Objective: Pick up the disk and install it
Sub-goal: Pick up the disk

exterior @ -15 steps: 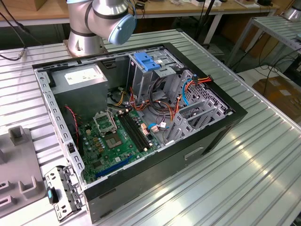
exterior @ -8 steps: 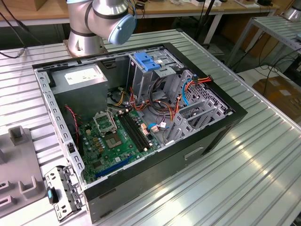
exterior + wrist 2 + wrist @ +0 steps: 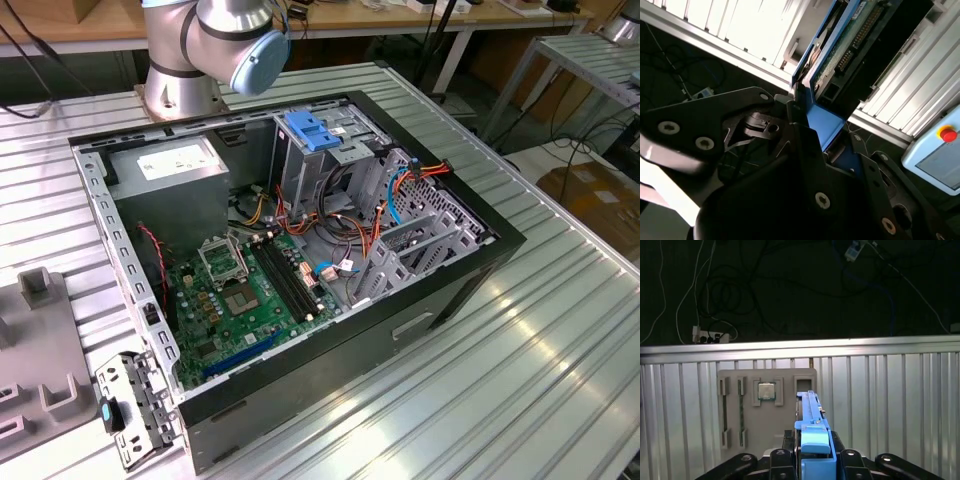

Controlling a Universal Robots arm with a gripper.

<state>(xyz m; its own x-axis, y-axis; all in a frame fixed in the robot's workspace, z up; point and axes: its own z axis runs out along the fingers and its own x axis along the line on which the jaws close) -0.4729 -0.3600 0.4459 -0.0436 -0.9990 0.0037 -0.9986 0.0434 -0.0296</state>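
In both wrist views my gripper [image 3: 812,462] [image 3: 812,125] is shut on the disk, held edge-on between the black fingers [image 3: 780,460]. In the first wrist view, the disk's blue side rail [image 3: 812,430] rises out of the jaws, over a ribbed metal table. The second wrist view shows the disk [image 3: 850,45] from its underside, with a green circuit board and a connector row between blue rails. In the exterior view, the open computer case [image 3: 300,250] lies on its side on the table, with its drive cage [image 3: 330,160] at the far end.
A light-blue slotted bracket [image 3: 312,130] tops the drive cage. A grey power-supply box [image 3: 170,170], motherboard [image 3: 240,290] and orange cables [image 3: 420,172] fill the case. The arm's base [image 3: 185,80] stands behind it. A grey parts tray [image 3: 765,405] holds a chip [image 3: 766,390]. A metal bracket [image 3: 135,405] is swung open at the case's edge.
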